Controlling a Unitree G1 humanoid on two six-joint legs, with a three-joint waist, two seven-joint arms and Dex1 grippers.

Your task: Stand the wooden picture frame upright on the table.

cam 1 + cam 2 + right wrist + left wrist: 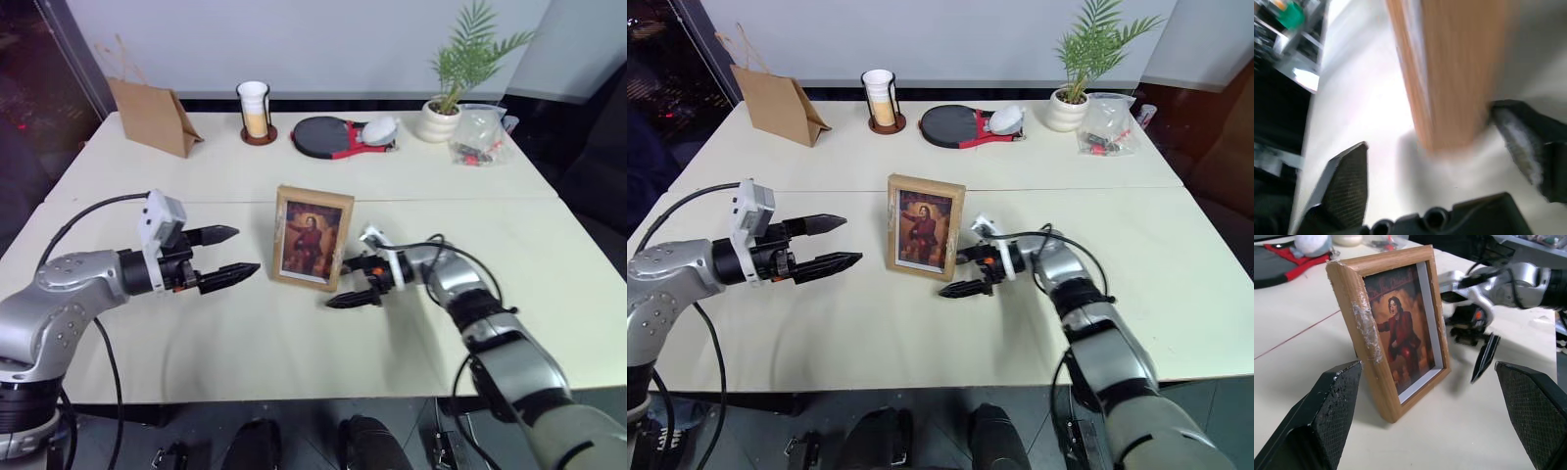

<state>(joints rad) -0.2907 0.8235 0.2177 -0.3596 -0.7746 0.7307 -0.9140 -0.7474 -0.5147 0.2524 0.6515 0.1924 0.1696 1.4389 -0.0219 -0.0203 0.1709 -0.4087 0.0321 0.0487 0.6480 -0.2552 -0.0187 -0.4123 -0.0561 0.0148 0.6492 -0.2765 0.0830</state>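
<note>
— The wooden picture frame [313, 238] stands mid-counter [245, 323], both grippers spread.
— Right gripper [358, 281] hangs just beside its edge; a careless sideways brush could tip it. Left gripper [227, 256] looks safely apart.
</note>
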